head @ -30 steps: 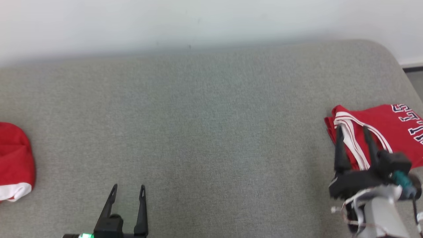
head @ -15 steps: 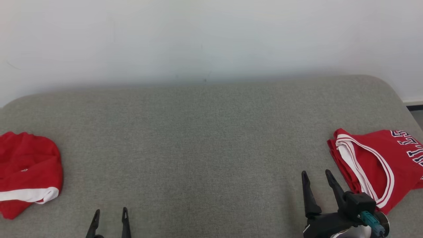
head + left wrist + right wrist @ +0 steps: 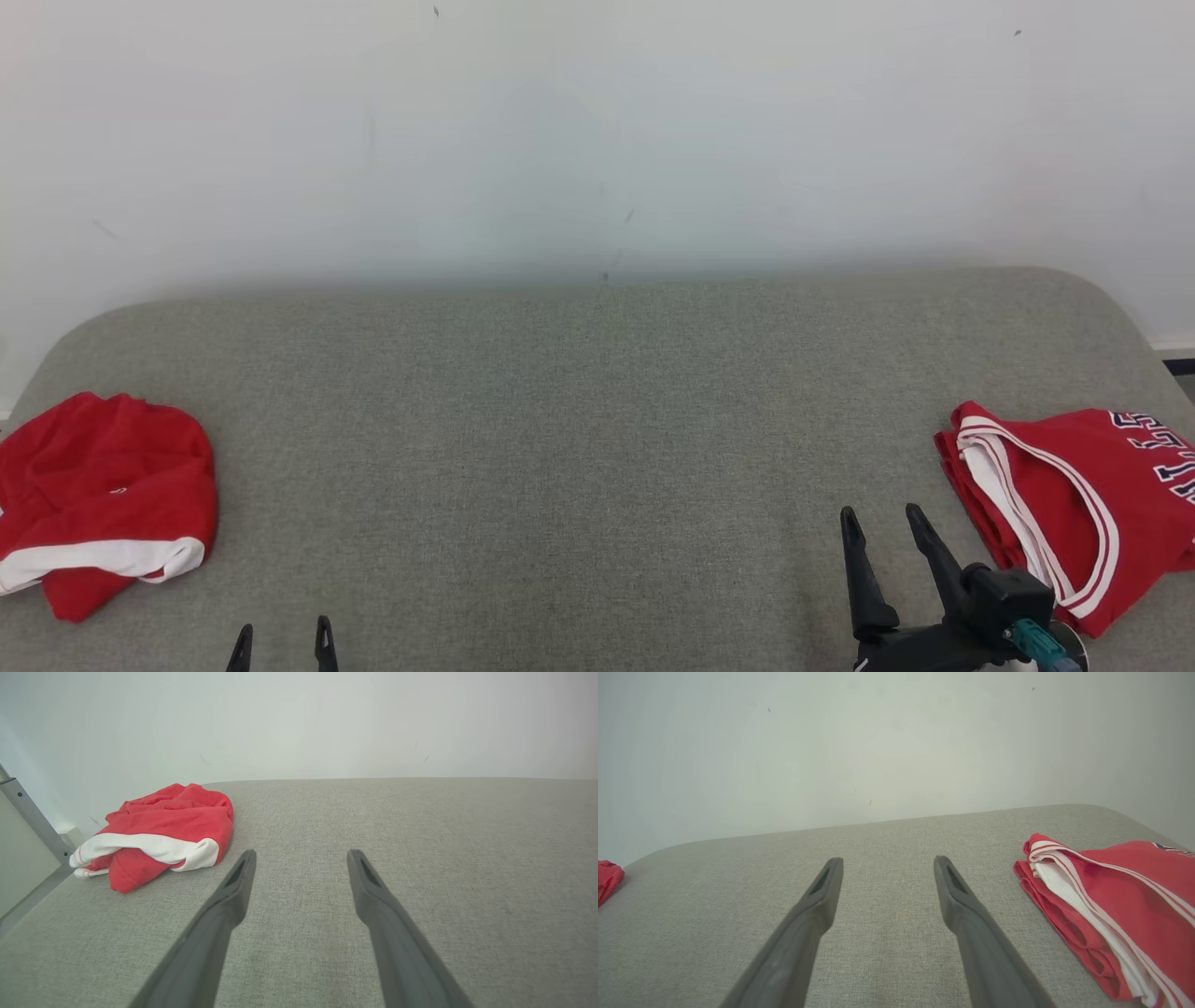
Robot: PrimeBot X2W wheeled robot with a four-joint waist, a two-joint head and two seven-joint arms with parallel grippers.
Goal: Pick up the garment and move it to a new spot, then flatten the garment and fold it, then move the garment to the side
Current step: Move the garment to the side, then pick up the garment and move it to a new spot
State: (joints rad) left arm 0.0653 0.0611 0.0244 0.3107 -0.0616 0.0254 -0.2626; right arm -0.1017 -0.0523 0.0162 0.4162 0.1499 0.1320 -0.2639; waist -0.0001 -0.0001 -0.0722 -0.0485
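Nearest the robot, the left claw (image 3: 282,642) is showing just its two fingertips at the lower edge of the head view, spread apart and holding nothing. In its own wrist view the fingers are hanging over bare grey fabric.

To the right, the right claw (image 3: 880,515) is also standing wide open and empty. A second ago its fingers were lying across the striped edge of the folded jersey (image 3: 1120,485). Now they are sitting just beside that edge, clear of the cloth. The head camera has also tipped up over that second, so the whole scene is sitting lower in its view. The gap between claw and cloth, though, is a real pull-back.

The jersey is lying folded at the right end of the desk (image 3: 579,448), white-trimmed edge towards the claw and lettering towards the outside. Judging by this, the garment is folded and set aside, and the task's last step is looking finished.

At the opposite end, well apart from both claws, a crumpled red shirt (image 3: 103,485) with a white band is lying in a heap. It is probably the next piece to fetch, with the left claw the better placed for it.

Beyond the desk's far edge a plain pale wall (image 3: 597,140) is rising.
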